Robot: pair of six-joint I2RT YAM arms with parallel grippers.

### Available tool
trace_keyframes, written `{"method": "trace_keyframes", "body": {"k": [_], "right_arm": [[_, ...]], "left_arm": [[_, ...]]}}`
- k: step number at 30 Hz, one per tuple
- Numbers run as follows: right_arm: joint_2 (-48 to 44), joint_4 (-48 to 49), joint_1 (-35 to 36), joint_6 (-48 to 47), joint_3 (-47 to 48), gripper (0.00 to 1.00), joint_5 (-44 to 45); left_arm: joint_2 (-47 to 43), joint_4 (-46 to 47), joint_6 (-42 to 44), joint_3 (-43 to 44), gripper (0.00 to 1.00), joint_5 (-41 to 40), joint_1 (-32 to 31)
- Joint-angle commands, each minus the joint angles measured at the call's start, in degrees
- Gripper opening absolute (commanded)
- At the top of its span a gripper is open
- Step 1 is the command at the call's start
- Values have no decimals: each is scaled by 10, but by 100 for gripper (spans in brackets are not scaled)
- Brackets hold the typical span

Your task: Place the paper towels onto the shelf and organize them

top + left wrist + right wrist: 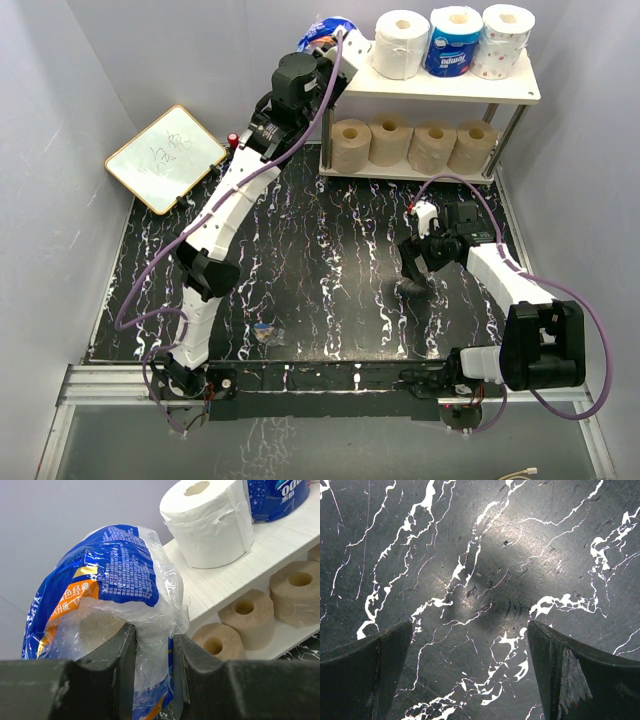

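Observation:
My left gripper (154, 645) is shut on the loose plastic of a blue, orange and clear bag (110, 575) with a roll showing dimly inside. It hangs in the air just off the left end of the shelf (440, 88), as the bag (320, 32) also shows from above. On the top board stand a white roll (400, 44), a blue-wrapped roll (454, 42) and a dotted roll (503, 40). Several tan rolls (410, 143) line the lower tier. My right gripper (415, 275) is open and holds nothing, low over the black marbled table (470, 555).
A framed whiteboard (165, 157) leans at the table's far left. A small crumpled wrapper (265, 333) lies near the front edge. Grey walls close in on both sides. The top board (270, 550) is bare left of the white roll (210, 522).

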Motion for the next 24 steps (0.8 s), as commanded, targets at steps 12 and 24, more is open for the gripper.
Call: {"method": "trace_keyframes", "body": {"k": [12, 24], "right_arm": [[-27, 33, 2, 15, 26, 98, 35], [45, -133, 1, -28, 257, 99, -210]], "left_arm": [[-35, -1, -56, 21, 0, 3, -6], [-103, -141, -117, -11, 0, 77, -4]]}}
